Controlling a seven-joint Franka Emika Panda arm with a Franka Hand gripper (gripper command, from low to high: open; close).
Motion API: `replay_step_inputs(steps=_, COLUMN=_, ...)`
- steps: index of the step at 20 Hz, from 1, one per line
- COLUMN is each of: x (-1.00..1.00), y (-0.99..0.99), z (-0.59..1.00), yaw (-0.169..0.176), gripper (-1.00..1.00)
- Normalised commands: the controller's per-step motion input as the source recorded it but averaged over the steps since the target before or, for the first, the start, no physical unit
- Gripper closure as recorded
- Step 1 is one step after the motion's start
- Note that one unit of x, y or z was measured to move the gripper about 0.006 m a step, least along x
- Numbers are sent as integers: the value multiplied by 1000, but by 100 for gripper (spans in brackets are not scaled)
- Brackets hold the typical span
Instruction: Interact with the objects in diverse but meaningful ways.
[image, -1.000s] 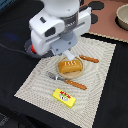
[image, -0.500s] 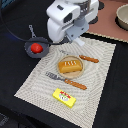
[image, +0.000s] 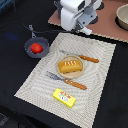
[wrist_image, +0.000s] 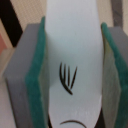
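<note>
My hand (wrist_image: 70, 75), pads (wrist_image: 35, 85) pinching the fish (wrist_image: 72, 60), has lifted clear toward the mat's far edge, uncovering the tomato (image: 36, 48); loaf (image: 70, 65) and butter (image: 64, 97) await.

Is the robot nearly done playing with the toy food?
Not yet. The gripper squeezes the white fish-shaped piece. The orange-yellow bread loaf sits on the small round plate, the red tomato in its small pan, and the flat yellow butter block lies untouched.

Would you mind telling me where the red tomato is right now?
In the exterior view, the red tomato sits in a small dark pan on that view's left, just off the striped placemat, left of the bread loaf.
</note>
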Motion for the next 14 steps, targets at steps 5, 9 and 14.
replay_step_inputs(steps=5, x=-367, y=247, z=-566, yaw=60, gripper=100)
replay_step_inputs(steps=9, x=-367, y=234, z=-529, yaw=64, gripper=100)
replay_step_inputs(steps=14, x=-337, y=238, z=-461, yaw=65, gripper=100)
